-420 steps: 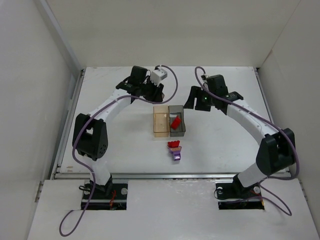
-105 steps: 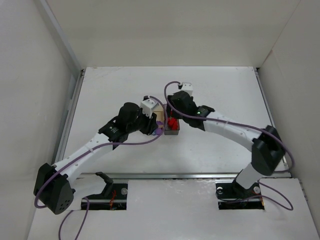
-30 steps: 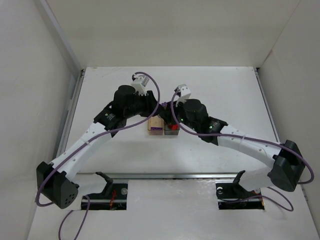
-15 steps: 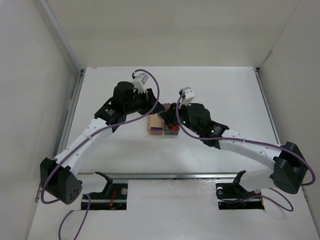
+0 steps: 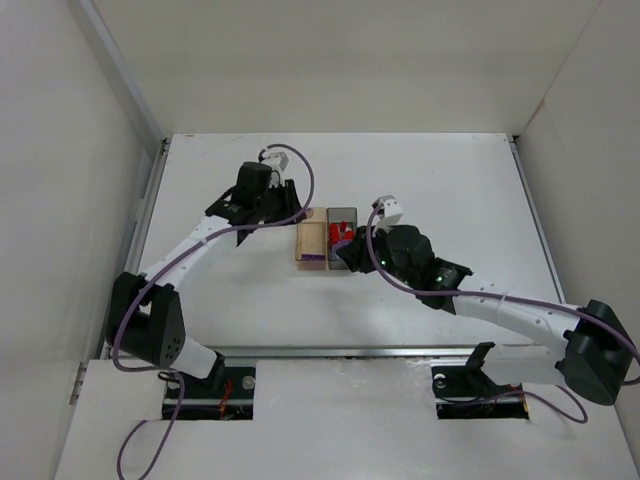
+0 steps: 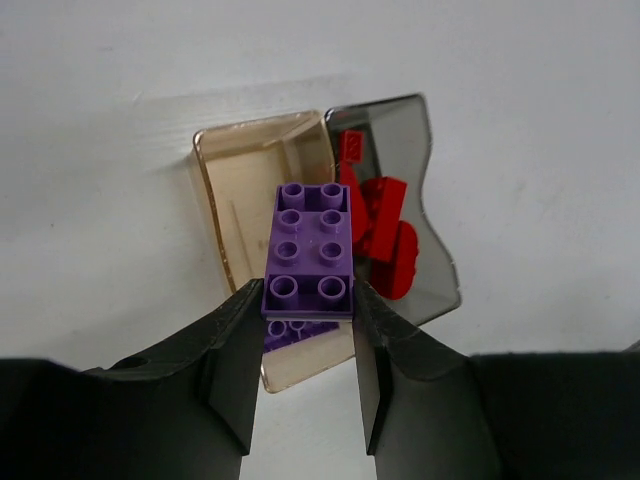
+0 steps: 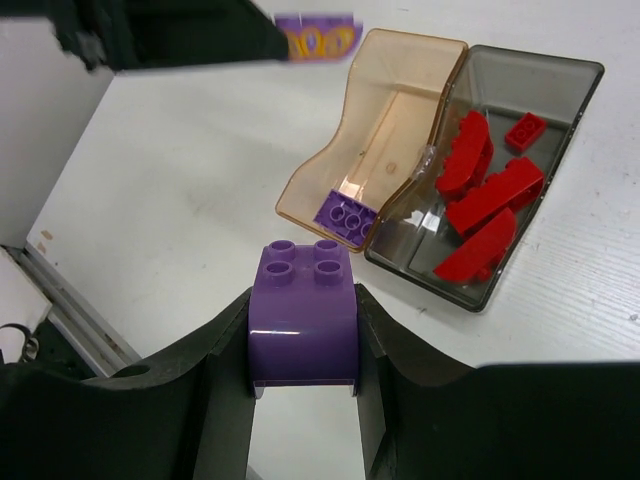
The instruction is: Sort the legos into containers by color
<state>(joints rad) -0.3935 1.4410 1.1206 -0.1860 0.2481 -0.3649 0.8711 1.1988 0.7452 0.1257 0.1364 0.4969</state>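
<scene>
The right arm has drawn back from over the containers, and the right pincer [image 7: 303, 335] now grips a rounded purple brick [image 7: 303, 295] just on their near side, probably waiting its turn. The left pincer [image 6: 308, 305] holds a flat purple plate [image 6: 308, 245] between its tips, in line with the tan container [image 6: 240, 200], where purple belongs; the red legos [image 7: 480, 205] lie in the grey container [image 7: 565, 100].
</scene>
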